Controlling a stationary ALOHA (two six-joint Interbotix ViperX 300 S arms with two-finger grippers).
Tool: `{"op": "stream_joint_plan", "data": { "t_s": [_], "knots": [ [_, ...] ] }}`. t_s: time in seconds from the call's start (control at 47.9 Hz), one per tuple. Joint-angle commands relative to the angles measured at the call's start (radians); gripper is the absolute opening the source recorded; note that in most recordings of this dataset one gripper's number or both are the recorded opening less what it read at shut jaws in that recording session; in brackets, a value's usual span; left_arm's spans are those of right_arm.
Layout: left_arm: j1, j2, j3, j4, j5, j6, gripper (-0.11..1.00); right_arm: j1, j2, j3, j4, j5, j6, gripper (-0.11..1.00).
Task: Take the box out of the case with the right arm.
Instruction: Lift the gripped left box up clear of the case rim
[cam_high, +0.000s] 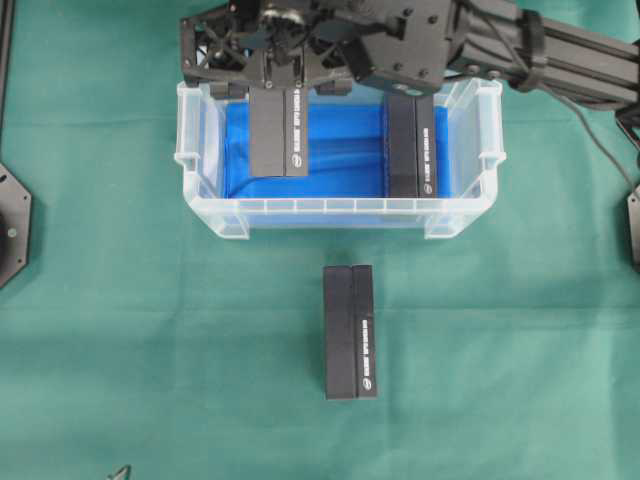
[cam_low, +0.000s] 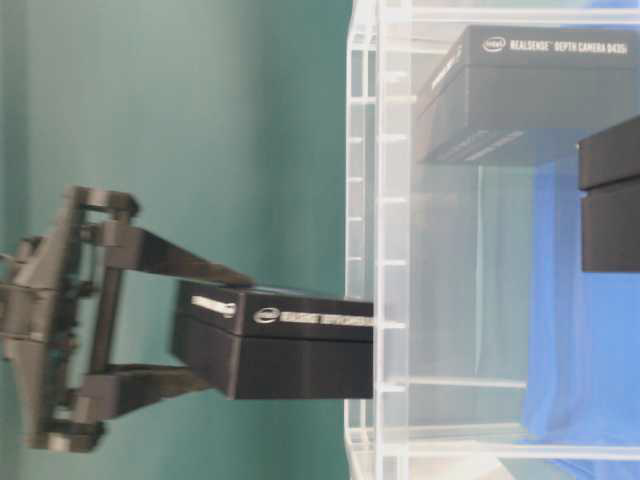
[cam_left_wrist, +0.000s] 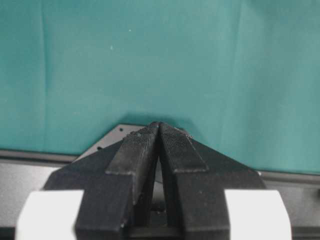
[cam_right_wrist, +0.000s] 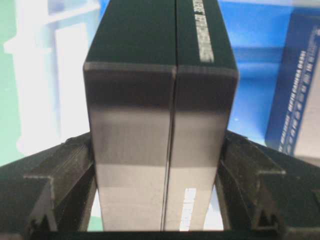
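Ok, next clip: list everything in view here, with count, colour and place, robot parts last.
case: one, clear plastic with blue lining, far middle of the cloth
held box: one, black, left part of the case, gripped between the right tool's fingers
second box in the case: one, black, right part
box on the cloth: one, black, lying in front of the case
cloth: one, green, covering the table
right tool: one, black, clamped on the held box
left tool: one, black with white parts, closed, over bare cloth

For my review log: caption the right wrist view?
Right end effector clamps a black rectangular cardboard box above the clear plastic case.
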Motion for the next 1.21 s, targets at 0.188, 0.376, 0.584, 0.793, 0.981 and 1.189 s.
{"op": "stream_joint_plan", "data": {
  "t_s": [0.188, 0.376, 0.584, 0.793, 0.981, 1.189],
  "knots": [
    [-0.002, 0.003, -0.014, 0.002, -0.005, -0.003, 0.00, 0.023, -0.066, -0.110, -0.026, 0.040, 0.000, 0.68],
    [-0.003, 0.003, -0.012, 0.002, -0.005, -0.005, 0.00, 0.025, -0.066, -0.118, -0.029, 0.040, -0.002, 0.68],
    [-0.002, 0.003, -0.014, 0.003, -0.003, -0.005, 0.00, 0.025, -0.066, -0.118, -0.029, 0.040, -0.002, 0.68],
    [-0.003, 0.003, -0.014, 0.002, -0.003, -0.005, 0.00, 0.026, -0.066, -0.118, -0.029, 0.040, -0.003, 0.68],
    [-0.002, 0.003, -0.012, 0.003, -0.005, -0.003, 0.00, 0.026, -0.066, -0.118, -0.029, 0.040, -0.003, 0.68],
    [-0.002, 0.003, -0.012, 0.002, -0.005, -0.003, 0.00, 0.026, -0.066, -0.118, -0.035, 0.040, -0.003, 0.68]
  ]
}}
